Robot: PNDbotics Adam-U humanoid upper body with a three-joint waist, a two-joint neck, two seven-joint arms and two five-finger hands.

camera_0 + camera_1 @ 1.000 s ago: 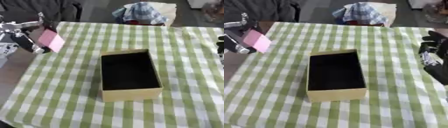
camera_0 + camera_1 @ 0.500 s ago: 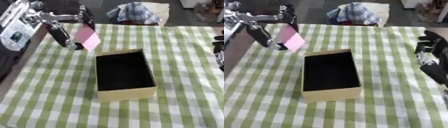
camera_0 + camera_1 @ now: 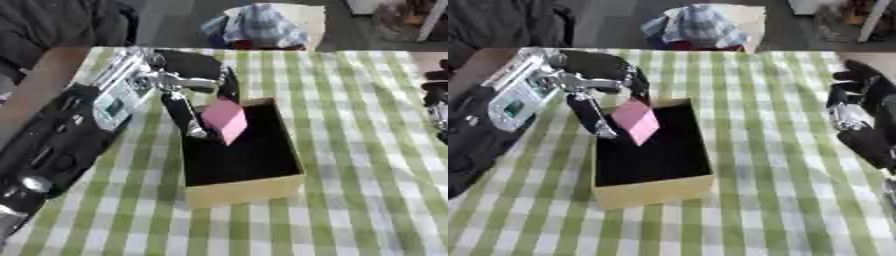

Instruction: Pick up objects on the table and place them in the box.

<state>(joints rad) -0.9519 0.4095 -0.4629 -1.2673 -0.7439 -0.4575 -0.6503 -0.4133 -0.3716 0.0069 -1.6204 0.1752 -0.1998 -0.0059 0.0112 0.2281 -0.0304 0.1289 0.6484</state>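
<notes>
Left hand (image 3: 197, 95) pinches the pink block (image 3: 225, 119) over the box's (image 3: 241, 187) far-left corner, its fingers blurred. Right hand (image 3: 859, 112), right of box, cut off at frame edge; can't tell its fingers. No legible writing.

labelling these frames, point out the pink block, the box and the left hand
pink block (image 3: 226, 119), left eye view, on its front face
box (image 3: 245, 189), left eye view, on its near tan wall
left hand (image 3: 614, 67), right eye view, on the black knuckles above the block
</notes>
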